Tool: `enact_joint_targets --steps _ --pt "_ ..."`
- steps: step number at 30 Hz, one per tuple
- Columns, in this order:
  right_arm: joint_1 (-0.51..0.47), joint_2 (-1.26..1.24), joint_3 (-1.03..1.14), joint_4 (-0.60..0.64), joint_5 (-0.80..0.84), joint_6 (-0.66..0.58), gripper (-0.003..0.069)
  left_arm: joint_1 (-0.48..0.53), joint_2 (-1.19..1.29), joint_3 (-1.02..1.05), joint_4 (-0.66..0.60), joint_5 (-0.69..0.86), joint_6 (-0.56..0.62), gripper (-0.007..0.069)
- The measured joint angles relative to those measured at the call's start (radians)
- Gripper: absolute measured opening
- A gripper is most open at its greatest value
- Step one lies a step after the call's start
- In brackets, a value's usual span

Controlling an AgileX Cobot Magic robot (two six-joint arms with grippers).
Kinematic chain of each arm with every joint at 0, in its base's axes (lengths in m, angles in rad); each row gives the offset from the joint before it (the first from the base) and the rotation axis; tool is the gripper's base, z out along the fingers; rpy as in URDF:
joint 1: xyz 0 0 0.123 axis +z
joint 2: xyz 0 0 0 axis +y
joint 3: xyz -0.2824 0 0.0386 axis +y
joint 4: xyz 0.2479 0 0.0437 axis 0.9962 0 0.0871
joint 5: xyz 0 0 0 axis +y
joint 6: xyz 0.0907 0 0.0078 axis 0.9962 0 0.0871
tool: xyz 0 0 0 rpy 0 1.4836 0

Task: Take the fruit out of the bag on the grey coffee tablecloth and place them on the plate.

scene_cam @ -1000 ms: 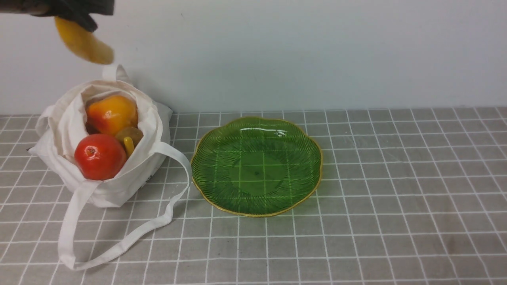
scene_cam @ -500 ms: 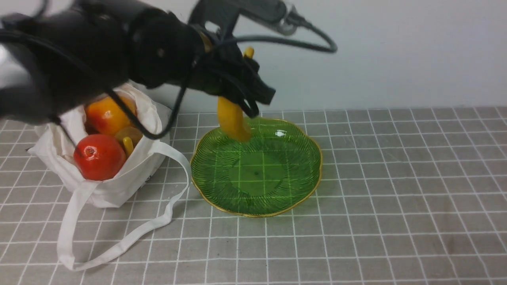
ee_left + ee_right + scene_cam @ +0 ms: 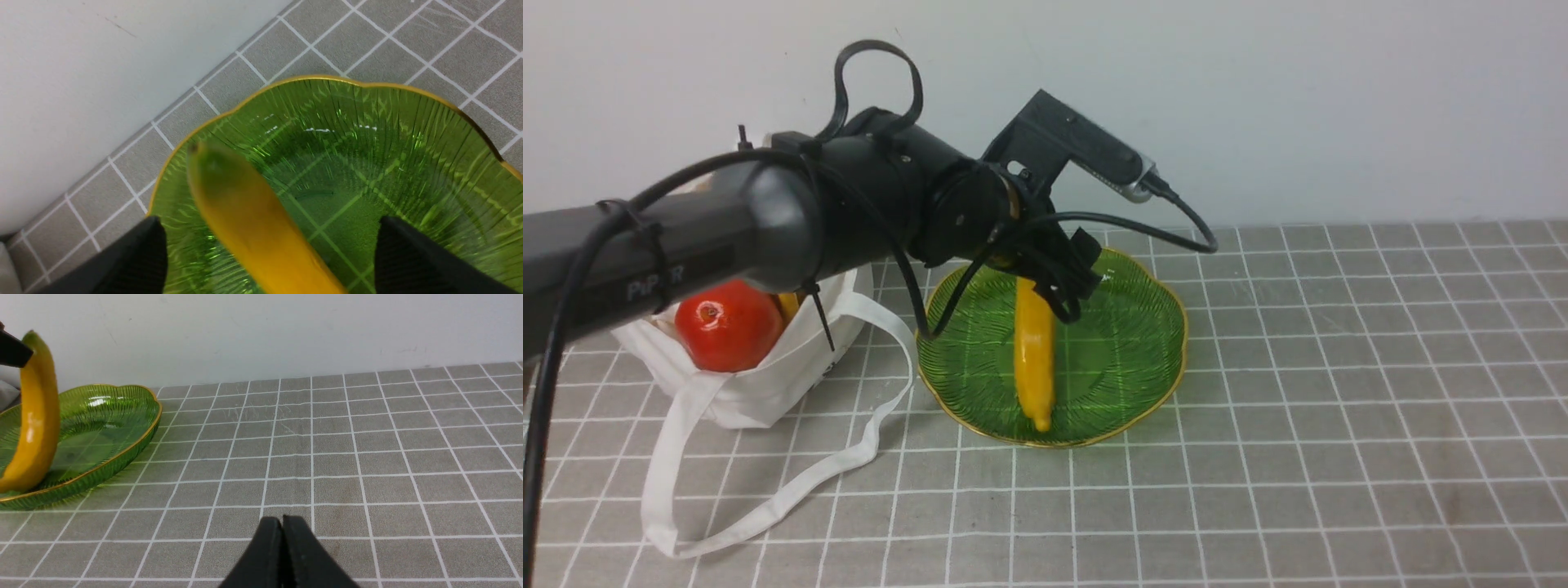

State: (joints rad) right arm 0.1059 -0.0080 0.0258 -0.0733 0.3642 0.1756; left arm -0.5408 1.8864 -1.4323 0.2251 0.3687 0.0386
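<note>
Left end effector [image 3: 270,249] spread wide above the plate [image 3: 1131,359], the banana [image 3: 1035,355] between its fingers, on the plate; right end effector [image 3: 288,555] closed; red fruit [image 3: 729,325] in the bag [image 3: 768,396]

exposure: bright, even | glare: on green plate [image 3: 327,130] | left end effector [image 3: 261,253]: blurred

Before me, a grey-brown, white-gridded cloth [image 3: 1307,490] bears a gold-rimmed green glass plate [image 3: 1127,359] and off-white cloth tote [image 3: 743,400].
</note>
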Motion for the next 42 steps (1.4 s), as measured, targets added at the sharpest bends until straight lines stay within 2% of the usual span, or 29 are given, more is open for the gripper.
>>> enact_joint_targets --steps 5,9,12,13,14,17,20,22,28,34,42 --pt "0.0 0.0 0.0 0.0 0.0 0.0 -0.0012 0.0 -0.06 0.0 0.006 0.055 -0.011 0.0624" --pt "0.0 0.0 0.0 0.0 0.0 0.0 -0.0012 0.0 -0.17 0.0 0.006 0.146 -0.065 0.0493" --pt "0.0 0.0 0.0 0.0 0.0 0.0 -0.0012 0.0 -0.358 0.0 0.005 0.264 -0.134 0.0196" --pt "0.0 0.0 0.0 0.0 0.0 0.0 -0.0012 0.0 -0.358 0.0 0.005 0.27 -0.134 0.0196" --pt "0.0 0.0 0.0 0.0 0.0 0.0 -0.0012 0.0 -0.442 0.0 0.005 0.312 -0.142 0.0074" --pt "0.0 0.0 0.0 0.0 0.0 0.0 -0.0012 0.0 -0.607 0.0 -0.004 0.38 -0.161 0.0009" --pt "0.0 0.0 0.0 0.0 0.0 0.0 -0.0012 0.0 -0.749 0.024 -0.017 0.388 -0.194 -0.0005" --pt "0.0 0.0 0.0 0.0 0.0 0.0 -0.0012 0.0 -0.924 0.11 -0.021 0.353 -0.249 -0.0008" --pt "0.0 0.0 0.0 0.0 0.0 0.0 -0.0012 0.0 -1.278 0.412 -0.016 0.169 -0.364 -0.0008" --pt "0.0 0.0 0.0 0.0 0.0 0.0 -0.0012 0.0 -1.503 0.683 -0.021 0.108 -0.387 -0.0008" --pt "0.0 0.0 0.0 0.0 0.0 0.0 -0.0012 0.0 -1.651 0.835 -0.035 0.101 -0.405 -0.0008"
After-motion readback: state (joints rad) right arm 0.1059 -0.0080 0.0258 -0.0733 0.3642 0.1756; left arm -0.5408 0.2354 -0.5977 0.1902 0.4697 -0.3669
